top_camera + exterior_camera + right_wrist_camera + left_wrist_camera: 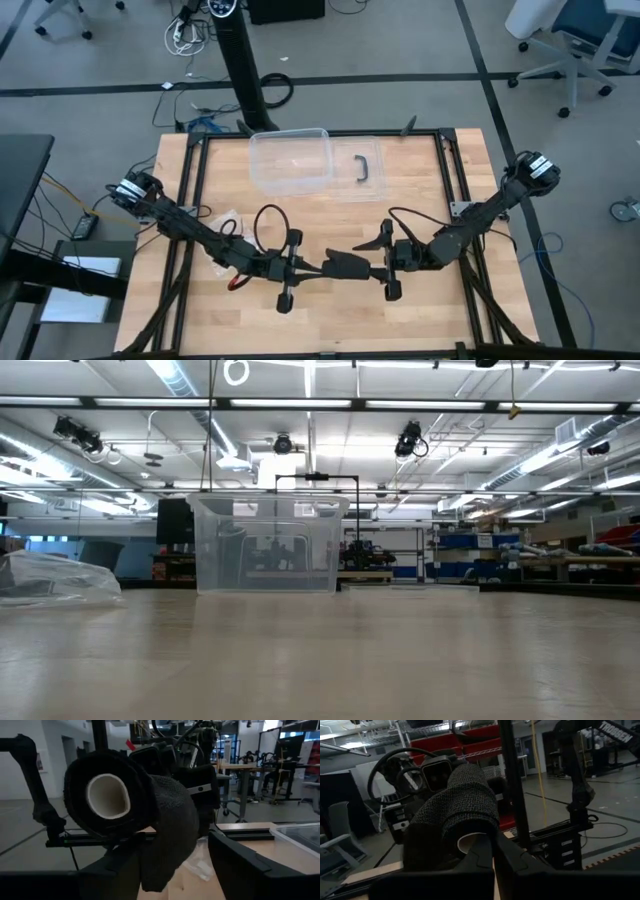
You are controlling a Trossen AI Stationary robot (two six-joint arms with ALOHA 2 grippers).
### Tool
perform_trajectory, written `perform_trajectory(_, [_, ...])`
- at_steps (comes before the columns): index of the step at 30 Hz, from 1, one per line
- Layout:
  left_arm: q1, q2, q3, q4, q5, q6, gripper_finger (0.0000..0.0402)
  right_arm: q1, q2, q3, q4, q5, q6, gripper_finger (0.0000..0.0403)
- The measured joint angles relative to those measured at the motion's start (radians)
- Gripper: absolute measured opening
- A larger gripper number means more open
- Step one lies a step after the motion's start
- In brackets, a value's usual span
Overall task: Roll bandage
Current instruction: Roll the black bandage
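Both arms reach in from the outer edges of the bench (420, 320) and meet over its near middle, stretched out well above it and nearly end to end, so that the two pincers face each other with the bandage (347, 266) between them.

The left arm runs from its base at the left edge diagonally inward, elbow low, wrist level. The left pincer (318, 268) is clamped tight on one end of the bandage: in the left wrist view its two dark fingers (517, 862) stand pressed together under the black mesh roll (465, 805), whose pale inner core shows just above them.

The right arm comes from the right edge, angled down and inward in the same manner. The right pincer (378, 271) stands spread, its fingers (237, 857) apart on either side of the roll's other end; whether they touch the fabric cannot be told. In the right wrist view the bandage (125, 805) is a black roll wound on a white tube, a loose flap of fabric hanging from it.

Farther back on the bench stand a clear plastic box (291, 160) and its lid with a black handle (364, 167); a crinkly plastic bag (225, 222) lies beside the left arm.
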Motion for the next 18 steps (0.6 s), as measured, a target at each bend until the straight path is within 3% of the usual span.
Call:
perform_trajectory(3, [0.001,0.0,0.0,0.012,0.007,-0.001,0.0,-0.019,0.0,0.0,0.0,0.002,-0.008,0.0157])
perform_trajectory(7, [0.001,0.0,0.0,0.032,0.012,-0.002,0.0,-0.029,0.0,0.0,-0.016,-0.001,-0.034,0.0048])
perform_trajectory(9, [0.001,0.0,0.0,0.048,0.037,-0.002,0.0,-0.029,0.0,0.0,-0.045,-0.001,-0.037,0.0013])
perform_trajectory(18, [0.001,0.0,0.0,0.075,0.05,-0.002,0.0,-0.005,0.0,0.0,-0.157,0.028,0.05,0.0003])
